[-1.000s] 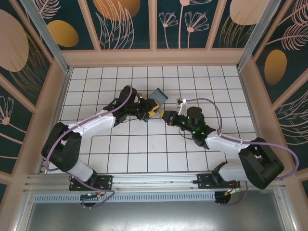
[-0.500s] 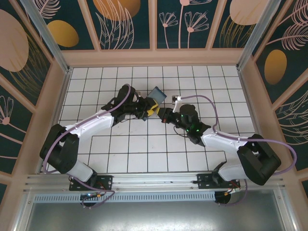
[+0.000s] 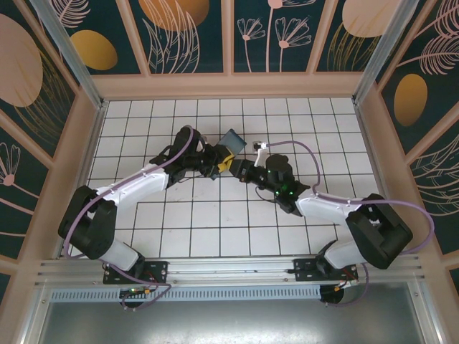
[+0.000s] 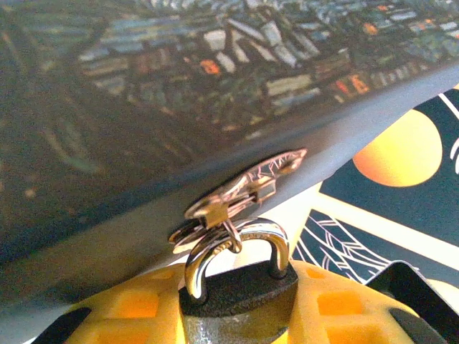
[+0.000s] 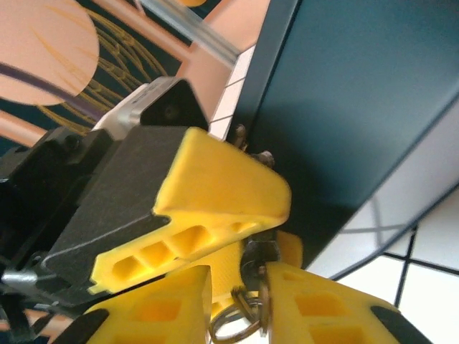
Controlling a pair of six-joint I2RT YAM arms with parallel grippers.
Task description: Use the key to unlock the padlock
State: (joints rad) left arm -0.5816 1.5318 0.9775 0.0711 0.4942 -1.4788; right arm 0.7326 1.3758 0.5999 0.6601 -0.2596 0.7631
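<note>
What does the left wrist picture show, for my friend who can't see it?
A small dark padlock sits pinched between the yellow fingers of the left end effector. Its silver shackle is hooked through the metal latch of a blue painted box.

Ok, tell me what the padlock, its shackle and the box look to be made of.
The padlock has a dark, rough, matte body, probably cast metal with a blackened finish. Its shackle looks like polished steel, with bright mirror-like highlights. The box is likely thin painted tin: it has a smooth printed surface and a small shiny metal hasp.
</note>
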